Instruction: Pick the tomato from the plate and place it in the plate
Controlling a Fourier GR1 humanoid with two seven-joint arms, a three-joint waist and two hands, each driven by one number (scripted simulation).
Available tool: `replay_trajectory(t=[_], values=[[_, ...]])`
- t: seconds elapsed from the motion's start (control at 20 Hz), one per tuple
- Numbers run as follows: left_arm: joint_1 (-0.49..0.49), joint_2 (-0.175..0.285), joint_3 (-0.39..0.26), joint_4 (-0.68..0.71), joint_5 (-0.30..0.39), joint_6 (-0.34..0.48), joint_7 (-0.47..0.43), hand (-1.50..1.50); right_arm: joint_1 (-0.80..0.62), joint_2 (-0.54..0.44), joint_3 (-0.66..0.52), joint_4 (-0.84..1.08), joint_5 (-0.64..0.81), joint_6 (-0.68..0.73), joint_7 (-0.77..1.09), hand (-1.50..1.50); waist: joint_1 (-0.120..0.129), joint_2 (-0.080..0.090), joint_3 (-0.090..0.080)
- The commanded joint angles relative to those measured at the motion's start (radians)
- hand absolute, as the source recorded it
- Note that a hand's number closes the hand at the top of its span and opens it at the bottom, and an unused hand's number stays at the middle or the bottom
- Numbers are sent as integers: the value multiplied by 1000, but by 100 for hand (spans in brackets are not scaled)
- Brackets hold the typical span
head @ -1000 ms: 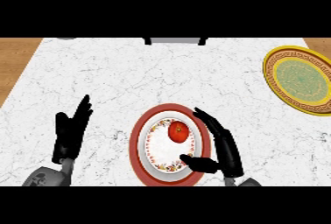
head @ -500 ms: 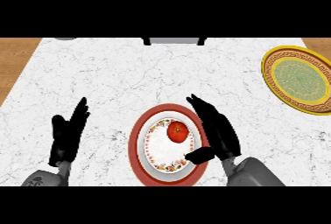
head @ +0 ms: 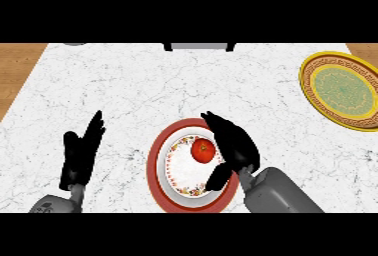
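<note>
One tomato, lower centre. Two plates: a red-rimmed plate at lower centre and a yellow plate at upper right. Two hands: left hand and right hand.

We can read no text, label, brand, number or sign. The yellow plate at two o'clock bears only ornament, and the red plate at six o'clock only a floral band.

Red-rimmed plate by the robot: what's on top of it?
A red tomato sits on the plate, at its white centre. The right hand hangs over the plate's right side, hiding that stretch of rim and anything beneath.
</note>
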Motion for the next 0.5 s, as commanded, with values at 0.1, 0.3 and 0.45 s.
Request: replay_trajectory(t=[0.1,0.3,0.45], values=[[36,-31,18,-46,-60,3,21,0,82,-2,-48,52,42,39,-93,-150,-2,1,1],[-49,-67,98,94,-46,-73,-29,0,-43,90,-128,145,74,114,-78,-150,-3,2,0],[20,-95,80,45,-89,-87,-38,0,50,88,-121,85,116,129,-108,-150,-3,1,1]])
